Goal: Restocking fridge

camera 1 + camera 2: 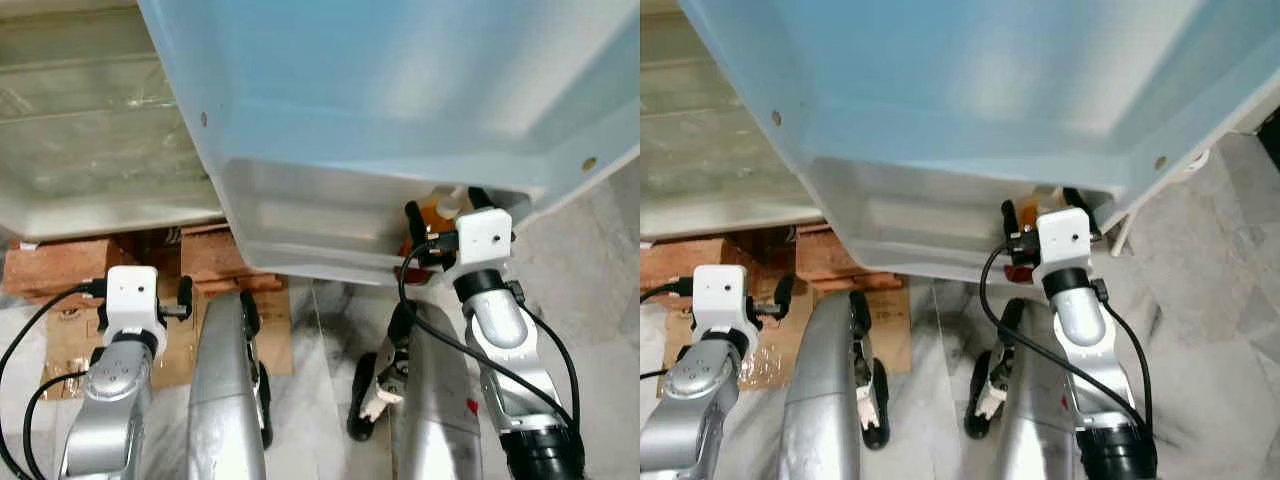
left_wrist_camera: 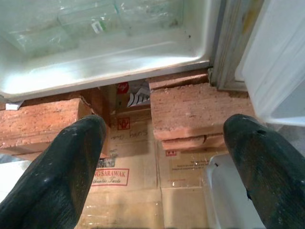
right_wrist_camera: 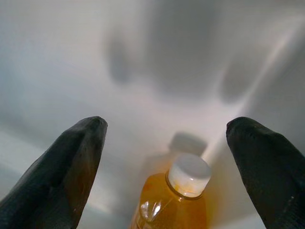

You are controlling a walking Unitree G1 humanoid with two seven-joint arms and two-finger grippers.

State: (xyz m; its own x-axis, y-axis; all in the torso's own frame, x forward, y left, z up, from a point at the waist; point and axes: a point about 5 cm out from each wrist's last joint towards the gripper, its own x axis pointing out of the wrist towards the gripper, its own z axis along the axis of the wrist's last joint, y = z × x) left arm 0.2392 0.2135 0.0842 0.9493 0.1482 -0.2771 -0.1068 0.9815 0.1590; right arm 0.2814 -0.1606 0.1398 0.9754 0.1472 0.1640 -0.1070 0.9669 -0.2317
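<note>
The left tool (image 2: 157, 157) hangs low over flattened cardboard (image 2: 138, 191) on the floor, fingers spread wide and holding nothing. Beyond it, red bricks (image 2: 195, 109) support the open fridge body (image 1: 90, 150). The right tool (image 3: 167, 157) is raised at the lower shelf (image 1: 300, 225) of the open fridge door (image 1: 400, 90), its fingers (image 3: 66, 162) set wide apart and gripping nothing. An orange drink bottle (image 3: 174, 205) with a white cap stands between them, in that door shelf, against the white wall.
</note>
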